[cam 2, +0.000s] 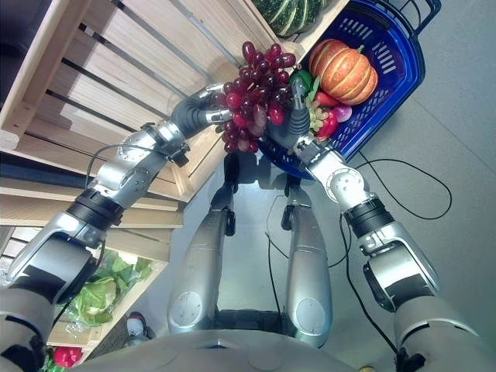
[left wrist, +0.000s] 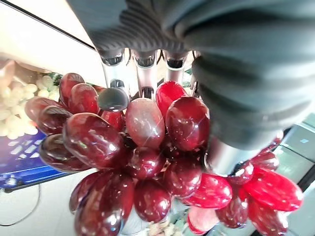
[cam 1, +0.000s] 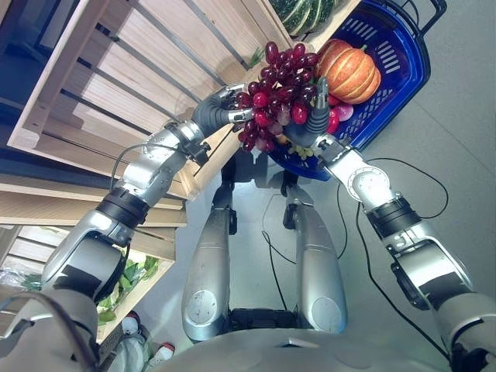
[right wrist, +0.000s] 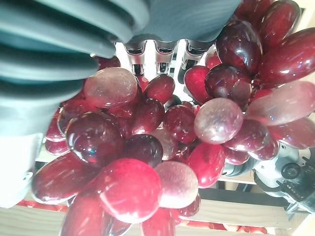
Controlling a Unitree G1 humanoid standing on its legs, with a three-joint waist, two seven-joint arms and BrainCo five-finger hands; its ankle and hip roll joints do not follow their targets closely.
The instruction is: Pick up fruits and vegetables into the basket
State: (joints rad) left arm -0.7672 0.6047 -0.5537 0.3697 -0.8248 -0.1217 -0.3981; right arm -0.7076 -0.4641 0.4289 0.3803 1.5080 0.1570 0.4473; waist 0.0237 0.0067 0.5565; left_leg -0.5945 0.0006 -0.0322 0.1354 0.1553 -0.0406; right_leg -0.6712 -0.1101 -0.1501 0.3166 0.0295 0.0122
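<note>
Red grapes (cam 1: 277, 91) overhang blue basket (cam 1: 403, 74) rim.

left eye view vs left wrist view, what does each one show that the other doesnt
The left eye view alone shows the orange pumpkin lying in the blue basket, the wooden crates and the right hand against the grapes. The left wrist view alone shows single grapes close up, with silver fingers pressed into them. Both show the bunch of red grapes held by the left hand.
</note>
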